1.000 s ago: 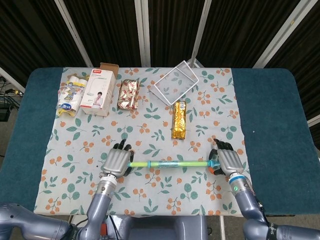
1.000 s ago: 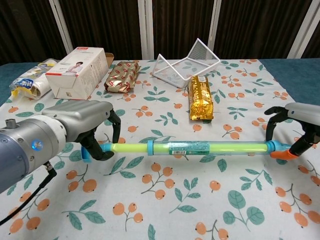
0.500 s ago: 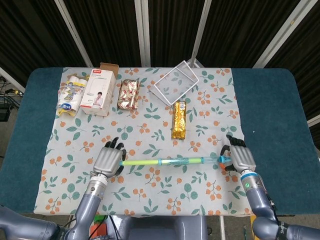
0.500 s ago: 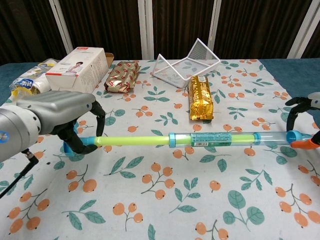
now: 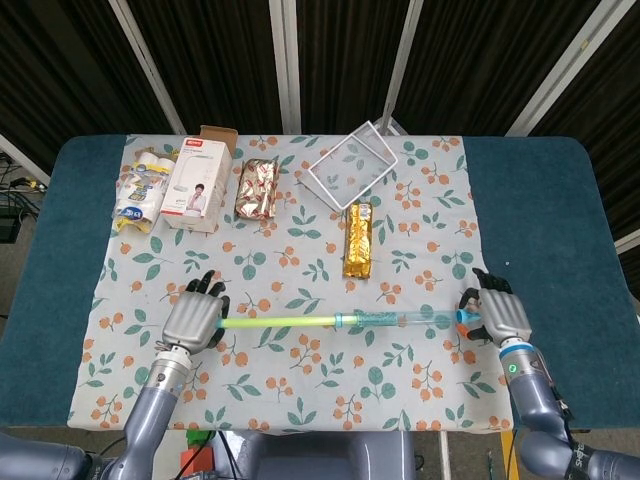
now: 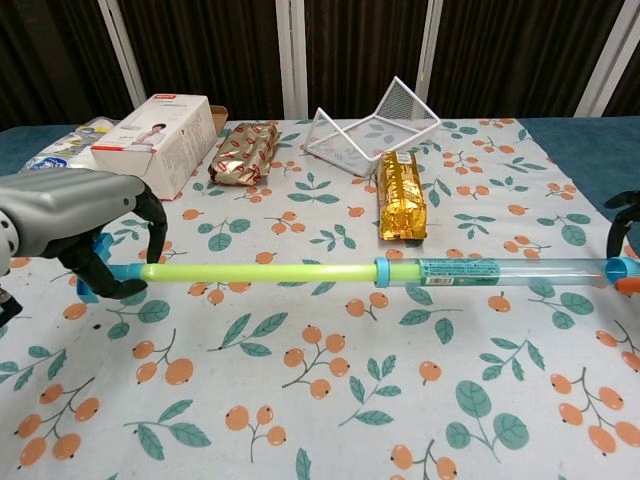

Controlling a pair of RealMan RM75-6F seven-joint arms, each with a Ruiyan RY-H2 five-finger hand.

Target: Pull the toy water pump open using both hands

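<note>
Between your two hands the pump (image 5: pixel 345 320) lies stretched out level above the cloth (image 5: pixel 300 370), drawn long. Your left hand (image 5: pixel 194 322) has its fingers curled around the blue handle at the pump's left end, holding it; the thin green rod runs rightward from that fist to a blue collar, where the clear barrel begins. The barrel carries on to your right hand (image 5: pixel 503 317), which grips the blue-and-orange end; in the chest view only the dark fingertips of that hand show at the frame's edge, wrapped by the tip.

Beyond your left hand, further across the table, sit a bag (image 5: pixel 140 190), a white box (image 5: pixel 196 185) just right of it, and a red-gold packet (image 5: pixel 258 187) beside the box. Beyond the pump's middle lies a gold bar (image 5: pixel 359 240), lengthwise away from you, with a tilted wire basket (image 5: pixel 350 165) just behind it.
</note>
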